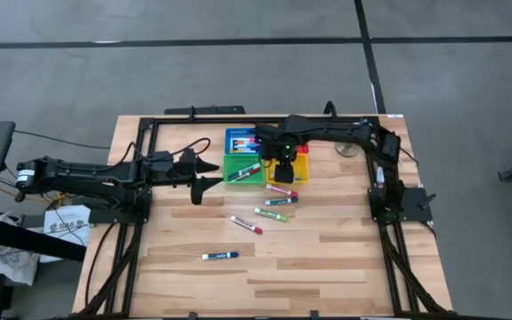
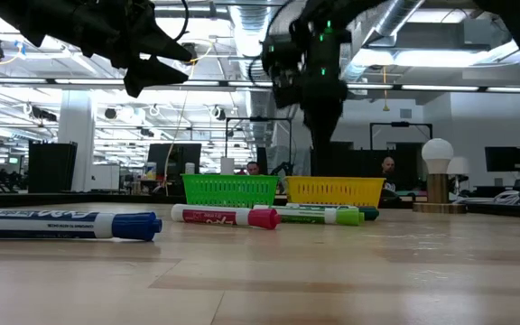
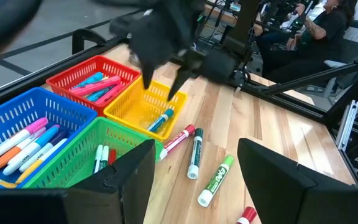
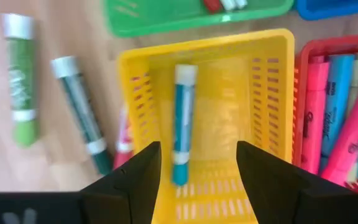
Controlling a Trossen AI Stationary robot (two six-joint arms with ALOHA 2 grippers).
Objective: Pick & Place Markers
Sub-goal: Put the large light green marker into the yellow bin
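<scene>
The right end effector (image 4: 197, 163) is held directly above the yellow basket (image 4: 272, 93), its two fingers spread apart with nothing between them. A teal marker (image 4: 183, 121) is seen lying alone on the floor of that basket, just below the spread fingers and clear of them. In the high view the same end effector (image 1: 284, 169) hangs over the cluster of four baskets near the far middle of the desk (image 1: 327, 258).

The left end effector (image 1: 204, 175) is held above the desk to the left of the baskets, its fingers likewise spread and empty.

Pink and blue markers are piled in the red basket (image 3: 82, 76), mixed markers in the blue basket (image 3: 17, 121), and white-barrelled markers in the green basket (image 3: 73, 158).

Loose markers are left on the desk just in front of the baskets: a red-capped one (image 3: 179, 138), a dark green one (image 3: 195, 153) and a light green one (image 3: 214, 180) lie side by side, near one another. Farther toward the front edge, a blue marker (image 1: 220, 256) lies well apart from the rest; in the low view it lies nearest the camera.
</scene>
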